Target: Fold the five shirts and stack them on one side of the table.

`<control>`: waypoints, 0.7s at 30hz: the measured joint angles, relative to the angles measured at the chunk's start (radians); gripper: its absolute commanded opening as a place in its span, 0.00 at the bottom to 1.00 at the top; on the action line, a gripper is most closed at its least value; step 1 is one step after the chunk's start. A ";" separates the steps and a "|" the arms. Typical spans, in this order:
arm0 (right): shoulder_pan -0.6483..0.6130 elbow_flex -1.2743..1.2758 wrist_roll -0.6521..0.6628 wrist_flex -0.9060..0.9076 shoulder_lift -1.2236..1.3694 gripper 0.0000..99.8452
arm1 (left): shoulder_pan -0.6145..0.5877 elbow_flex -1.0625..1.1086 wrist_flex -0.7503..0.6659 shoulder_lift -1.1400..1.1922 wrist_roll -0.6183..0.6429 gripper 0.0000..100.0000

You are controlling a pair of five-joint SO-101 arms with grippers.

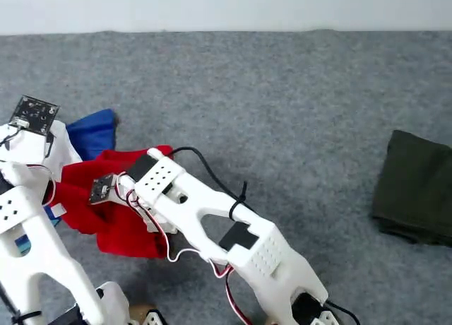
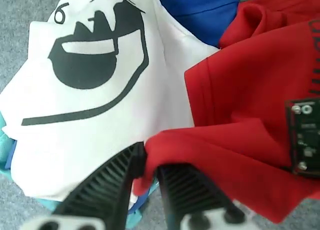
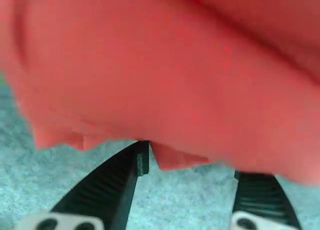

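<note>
A crumpled red shirt [image 1: 116,212] lies at the left of the grey table, partly over a white shirt with a black print [image 2: 100,90] and a blue shirt [image 1: 92,131]. My left gripper [image 2: 151,162] is shut on the red shirt's [image 2: 260,90] hem, beside the white shirt. My right gripper [image 3: 192,165] stands open just above the table, with the red shirt's [image 3: 175,80] edge hanging over and between its fingers. The right arm [image 1: 212,212] stretches from the front edge into the red shirt. A folded dark green shirt [image 1: 417,187] lies at the far right.
The left arm [image 1: 21,219] stands at the table's left front corner, close beside the pile. Bare grey carpet-like table surface [image 1: 282,99] spreads across the middle and back. A pale wall [image 1: 226,7] borders the far edge.
</note>
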 measured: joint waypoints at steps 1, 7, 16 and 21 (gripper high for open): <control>0.000 -0.008 -0.002 0.002 0.012 0.28 | 0.000 0.000 0.000 0.000 0.000 0.01; -0.002 -0.072 -0.003 0.002 0.074 0.27 | 0.000 0.000 0.000 0.000 0.000 0.01; 0.012 -0.287 -0.003 0.086 0.195 0.01 | 0.000 0.000 0.000 0.000 0.000 0.01; 0.014 -0.413 -0.003 0.149 0.270 0.01 | 0.000 0.000 0.000 0.000 0.000 0.01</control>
